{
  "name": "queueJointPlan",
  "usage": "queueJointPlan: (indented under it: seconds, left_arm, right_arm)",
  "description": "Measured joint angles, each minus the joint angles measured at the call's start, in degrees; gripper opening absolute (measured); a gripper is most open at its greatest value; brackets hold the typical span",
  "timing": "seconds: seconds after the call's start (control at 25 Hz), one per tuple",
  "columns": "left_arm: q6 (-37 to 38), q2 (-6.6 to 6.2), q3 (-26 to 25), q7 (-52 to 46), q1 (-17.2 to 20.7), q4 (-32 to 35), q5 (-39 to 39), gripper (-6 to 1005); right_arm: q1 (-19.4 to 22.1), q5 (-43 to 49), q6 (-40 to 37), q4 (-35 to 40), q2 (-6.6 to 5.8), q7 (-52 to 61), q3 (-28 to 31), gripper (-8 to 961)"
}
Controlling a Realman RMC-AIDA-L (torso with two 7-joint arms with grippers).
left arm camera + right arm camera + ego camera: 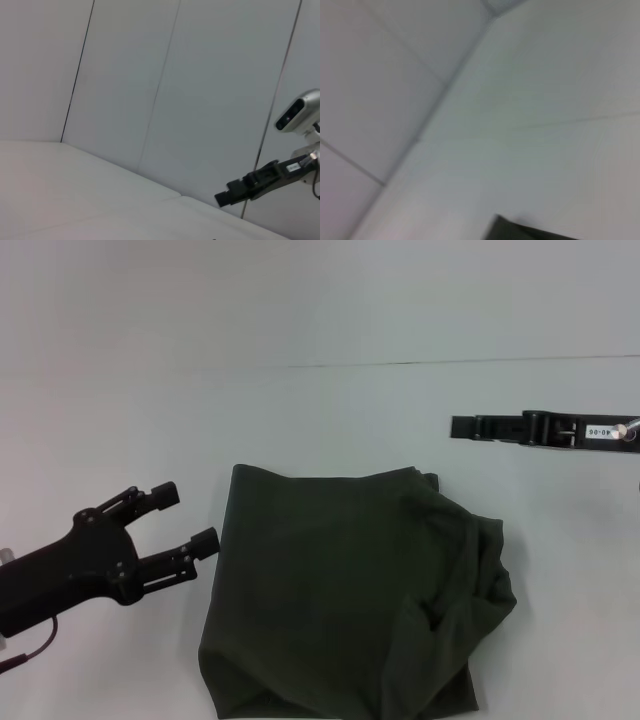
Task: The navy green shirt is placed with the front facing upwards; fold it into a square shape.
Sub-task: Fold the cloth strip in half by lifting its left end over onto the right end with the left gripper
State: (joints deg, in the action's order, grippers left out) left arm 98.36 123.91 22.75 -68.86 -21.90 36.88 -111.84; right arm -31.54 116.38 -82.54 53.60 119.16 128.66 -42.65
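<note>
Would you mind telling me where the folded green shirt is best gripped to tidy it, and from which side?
Probably the bunched lobe on the navy green shirt, at its right edge, taken from the right by the right gripper, now moving beyond it. That side bulges and wrinkles, while the left edge by the open left gripper lies straight and flat, offering little to pinch.

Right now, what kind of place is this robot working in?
Probably a lab or test cell, not a home: a bare white table, plain panelled walls around it, and nothing set out but the navy green shirt, folded, between the left gripper and right gripper.
</note>
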Motion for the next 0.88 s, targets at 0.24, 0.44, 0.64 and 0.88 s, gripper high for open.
queueJointPlan:
  seconds: [0.24, 0.44, 0.64, 0.88]
  left_arm:
    - [-0.01, 0.00, -0.62, -0.23, 0.06, -0.25, 1.32, 919]
    - [-0.34, 0.00, -1.04, -0.31, 0.08, -0.66, 1.36, 919]
    - [-0.45, 0.00, -1.32, -0.31, 0.10, -0.88, 1.37, 919]
    - [-0.50, -0.07, -1.30, -0.31, -0.10, -1.35, 1.37, 920]
  right_arm:
    - [-2.89, -2.58, -5.04, -3.24, 0.24, -2.16, -2.13, 551]
    - [-5.03, -2.54, -4.76, -8.70, -0.04, -3.21, -6.45, 548]
    - [-4.75, -0.76, -1.84, -11.14, -0.16, -3.24, -9.18, 549]
    - [-4.26, 4.42, 3.14, -11.77, 0.25, -3.26, -9.12, 548]
